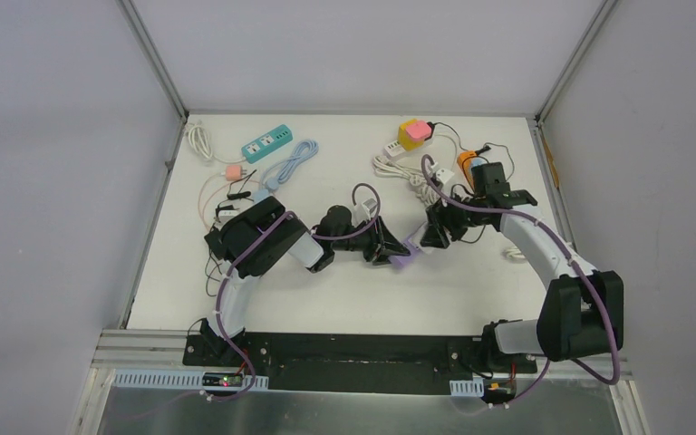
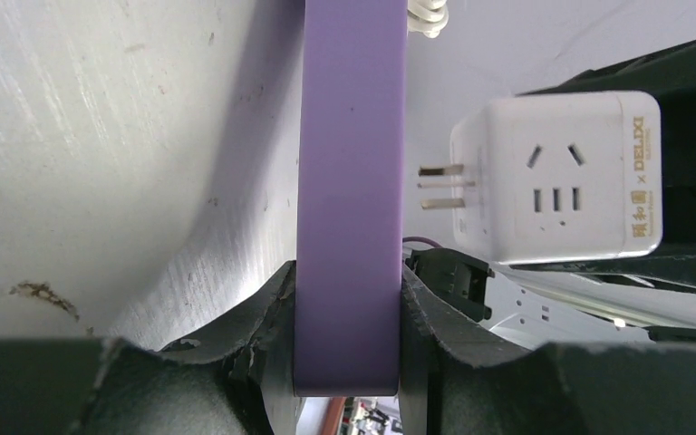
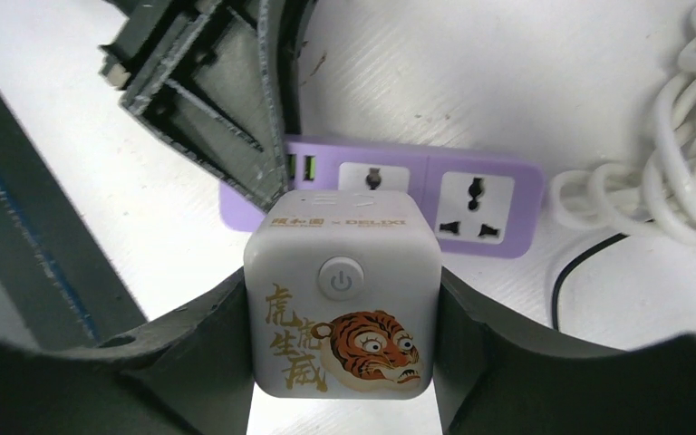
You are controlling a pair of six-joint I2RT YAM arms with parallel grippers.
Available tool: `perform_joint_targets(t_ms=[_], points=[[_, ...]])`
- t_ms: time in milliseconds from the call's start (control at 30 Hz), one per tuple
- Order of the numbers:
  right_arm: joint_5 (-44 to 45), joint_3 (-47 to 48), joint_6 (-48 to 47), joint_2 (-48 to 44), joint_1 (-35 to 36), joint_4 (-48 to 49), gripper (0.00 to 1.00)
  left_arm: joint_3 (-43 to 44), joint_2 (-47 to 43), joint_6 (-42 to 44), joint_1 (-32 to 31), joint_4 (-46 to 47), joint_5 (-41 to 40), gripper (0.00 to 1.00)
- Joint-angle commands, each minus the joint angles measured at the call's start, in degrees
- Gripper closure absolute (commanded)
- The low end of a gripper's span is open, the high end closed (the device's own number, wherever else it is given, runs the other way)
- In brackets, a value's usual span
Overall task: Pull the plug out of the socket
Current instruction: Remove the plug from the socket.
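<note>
The socket is a purple power strip (image 2: 349, 181), seen edge-on, with my left gripper (image 2: 349, 299) shut on its end. The plug is a white cube adapter (image 3: 343, 308) with a tiger picture and a power button. My right gripper (image 3: 343, 326) is shut on its two sides. In the left wrist view the cube (image 2: 557, 177) hangs beside the strip with its metal prongs (image 2: 441, 186) bare, their tips just short of the strip's face. From above, both grippers meet at mid-table over the purple strip (image 1: 406, 251).
A coiled white cable (image 3: 680, 172) lies right of the strip. At the back stand a teal power strip (image 1: 266, 144), a yellow and pink cube (image 1: 414, 132), a white strip (image 1: 394, 149), an orange item (image 1: 465, 160) and a light blue cable (image 1: 294, 163).
</note>
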Motion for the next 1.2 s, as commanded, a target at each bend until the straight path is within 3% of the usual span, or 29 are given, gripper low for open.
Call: perform_joint_targets(t_ms=[0, 200, 300, 567, 767, 933, 1167], points=[[-10.4, 1.9, -2.3, -4.0, -2.6, -4.0, 1.00, -0.4, -0.3, 0.6, 0.8, -3.4, -3.8, 1.00], [-21.4, -0.5, 3.2, -4.0, -9.4, -0.1, 1.00, -1.5, -1.7, 0.7, 0.8, -2.9, -4.7, 0.99], [-23.1, -1.9, 5.1, -3.8, -10.5, 2.1, 1.00, -2.5, -3.1, 1.1, 0.9, -3.5, -5.1, 0.81], [-24.9, -4.3, 9.1, -3.2, -12.1, 6.7, 1.00, -4.8, -7.0, 3.1, 0.8, -8.3, -6.6, 0.48], [-26.0, -5.5, 10.9, -3.6, -13.6, 8.7, 1.00, -2.8, -15.0, 14.2, 0.8, -30.4, -10.6, 0.34], [-26.3, -6.3, 12.1, -3.9, -14.0, 10.0, 1.00, 0.3, -21.9, 24.6, 0.9, -50.3, -17.0, 0.33], [-27.2, -7.8, 15.3, -3.7, -14.6, 13.3, 1.00, 2.9, -32.6, 33.8, 0.8, -65.5, -26.8, 0.32]])
